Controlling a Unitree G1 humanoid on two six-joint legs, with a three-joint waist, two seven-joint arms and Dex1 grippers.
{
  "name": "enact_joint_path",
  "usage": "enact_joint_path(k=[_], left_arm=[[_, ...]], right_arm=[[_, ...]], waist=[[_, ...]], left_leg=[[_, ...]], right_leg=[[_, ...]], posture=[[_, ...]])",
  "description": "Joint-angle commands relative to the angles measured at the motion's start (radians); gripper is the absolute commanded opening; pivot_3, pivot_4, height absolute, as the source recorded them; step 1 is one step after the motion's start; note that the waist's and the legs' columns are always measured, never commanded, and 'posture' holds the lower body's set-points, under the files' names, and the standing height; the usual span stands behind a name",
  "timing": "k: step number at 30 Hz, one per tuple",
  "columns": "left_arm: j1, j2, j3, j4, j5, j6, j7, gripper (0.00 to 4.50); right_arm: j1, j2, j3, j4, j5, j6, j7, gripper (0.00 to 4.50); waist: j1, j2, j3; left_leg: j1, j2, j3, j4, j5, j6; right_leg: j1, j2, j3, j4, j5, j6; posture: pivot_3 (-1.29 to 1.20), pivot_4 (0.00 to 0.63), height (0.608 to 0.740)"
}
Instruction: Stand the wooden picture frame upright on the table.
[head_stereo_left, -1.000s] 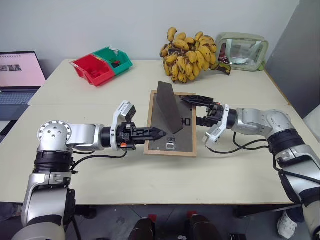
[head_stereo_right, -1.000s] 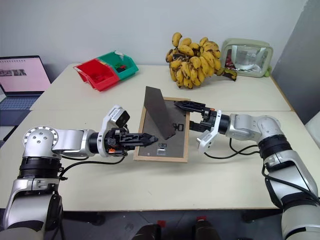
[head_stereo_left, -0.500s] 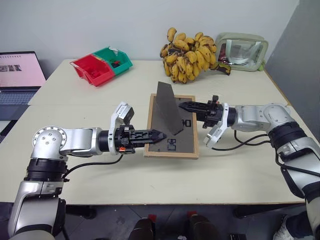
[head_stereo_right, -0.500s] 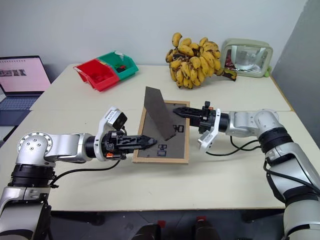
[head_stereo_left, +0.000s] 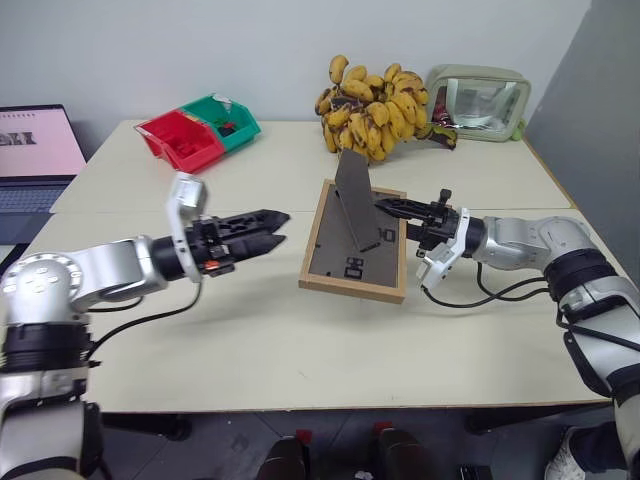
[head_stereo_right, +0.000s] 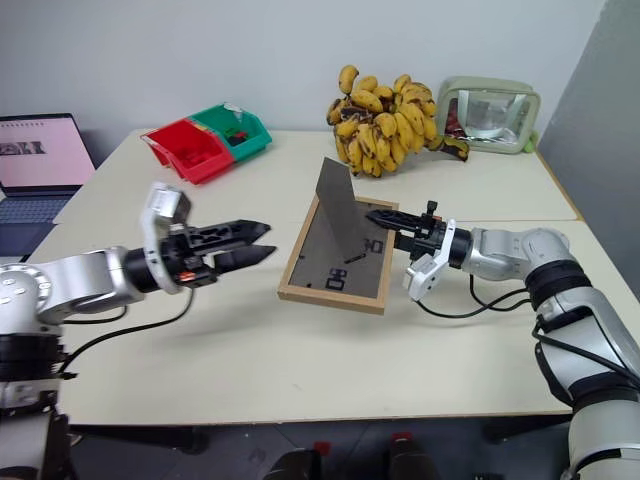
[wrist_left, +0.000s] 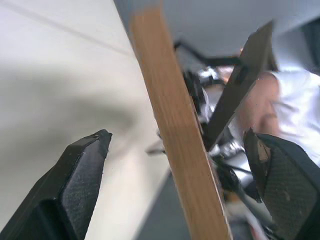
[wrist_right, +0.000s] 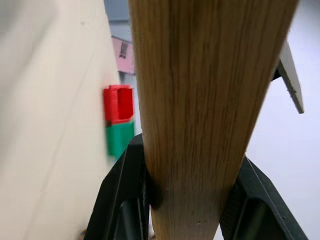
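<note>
Light wood picture frame (head_stereo_left: 357, 243) with its dark back up sits mid-picture, stiff and light, I think. My right gripper (head_stereo_left: 392, 208) pinches its right rail; my left gripper (head_stereo_left: 268, 227) is spread wide, apart.

Head stereo pair looks down over the table (head_stereo_left: 300, 350); both wrist cameras sit close against the wooden picture frame (wrist_right: 200, 100).

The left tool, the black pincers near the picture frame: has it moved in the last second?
Yes. The left tool has pulled back off the wooden picture frame, leftward toward the red bin, and stands open.
</note>
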Motion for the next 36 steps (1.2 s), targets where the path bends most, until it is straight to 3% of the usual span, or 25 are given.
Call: enact_joint_path(k=[1,3,6,8,11,16,21,25,30,32,36], left_arm=[[0.125,0.053,0.063,-0.295,0.273,-0.108,-0.019,4.50],[0.202,0.072,0.055,-0.424,0.491,-0.223,-0.035,4.50],[0.286,0.056,0.049,-0.550,0.760,-0.409,-0.065,4.50],[0.330,0.059,0.009,-0.593,0.916,-0.495,-0.080,4.50],[0.389,0.018,-0.031,-0.625,1.089,-0.597,-0.070,4.50],[0.507,-0.031,-0.053,-0.665,1.306,-0.767,-0.117,4.50],[0.588,-0.089,-0.087,-0.687,1.394,-0.811,-0.150,4.50],[0.528,-0.144,-0.171,-0.691,1.441,-0.789,-0.157,4.50],[0.443,-0.214,-0.183,-0.669,1.441,-0.732,-0.140,4.50],[0.423,-0.227,-0.192,-0.652,1.457,-0.730,-0.152,4.50],[0.407,-0.239,-0.183,-0.636,1.464,-0.723,-0.174,4.50]], right_arm=[[0.007,0.116,-0.099,0.181,0.325,0.035,0.350,1.28],[0.022,0.195,-0.191,0.212,0.534,0.136,0.614,1.28],[0.035,0.325,-0.360,0.163,0.868,0.455,1.071,1.28],[0.031,0.372,-0.424,0.126,0.982,0.645,1.246,1.28],[0.011,0.422,-0.490,0.089,1.088,0.943,1.373,1.28],[-0.014,0.486,-0.549,0.072,1.190,1.284,1.499,1.28],[0.033,0.526,-0.520,0.109,1.141,1.302,1.508,1.28],[0.080,0.551,-0.495,0.125,1.097,1.285,1.481,1.28],[0.084,0.563,-0.517,0.148,1.106,1.356,1.456,1.28],[0.085,0.563,-0.525,0.149,1.107,1.368,1.443,1.99],[0.098,0.554,-0.519,0.138,1.098,1.367,1.444,2.71]], waist=[[-0.004,-0.001,0.000],[-0.005,-0.001,0.000],[-0.004,-0.001,0.000],[0.000,0.000,0.000],[0.009,0.000,0.000],[0.024,0.000,0.001],[0.025,0.001,0.001],[0.031,0.001,0.001],[0.027,0.000,0.000],[0.026,0.000,0.000],[0.025,0.000,0.000]], left_leg=[[0.001,0.000,0.000,0.000,0.000,0.000],[0.005,0.000,0.000,-0.001,-0.001,0.002],[0.009,0.001,0.000,-0.003,-0.002,0.003],[0.010,0.002,-0.001,-0.002,-0.002,0.003],[0.011,0.000,0.000,-0.003,-0.002,0.003],[0.011,0.001,0.001,-0.004,-0.002,0.004],[0.012,0.001,0.001,-0.005,-0.002,0.004],[0.012,0.001,0.001,-0.004,-0.002,0.004],[0.013,0.001,0.001,-0.004,-0.002,0.004],[0.013,0.001,0.001,-0.004,-0.002,0.004],[0.013,0.001,0.001,-0.004,-0.002,0.004]], right_leg=[[0.002,-0.002,0.000,-0.001,0.000,0.000],[0.006,-0.004,0.000,-0.001,0.000,0.000],[0.009,-0.003,0.000,-0.001,0.000,0.000],[0.010,-0.003,-0.001,-0.001,0.000,-0.001],[0.011,-0.003,-0.001,-0.001,0.000,-0.001],[0.010,-0.002,0.000,-0.002,0.000,-0.001],[0.009,-0.002,0.000,-0.001,0.000,-0.002],[0.010,0.001,0.000,-0.001,-0.001,-0.002],[0.011,0.002,-0.001,-0.001,0.000,-0.002],[0.011,0.003,-0.001,-0.001,0.000,-0.002],[0.011,0.004,0.000,0.000,0.000,-0.002]], posture=[[0.00,0.150,0.740],[0.00,0.150,0.740],[0.00,0.150,0.740],[0.00,0.150,0.740],[0.00,0.150,0.740],[0.00,0.150,0.740],[0.00,0.150,0.740],[0.00,0.150,0.740],[0.00,0.150,0.740],[0.00,0.150,0.740],[0.00,0.150,0.740]])
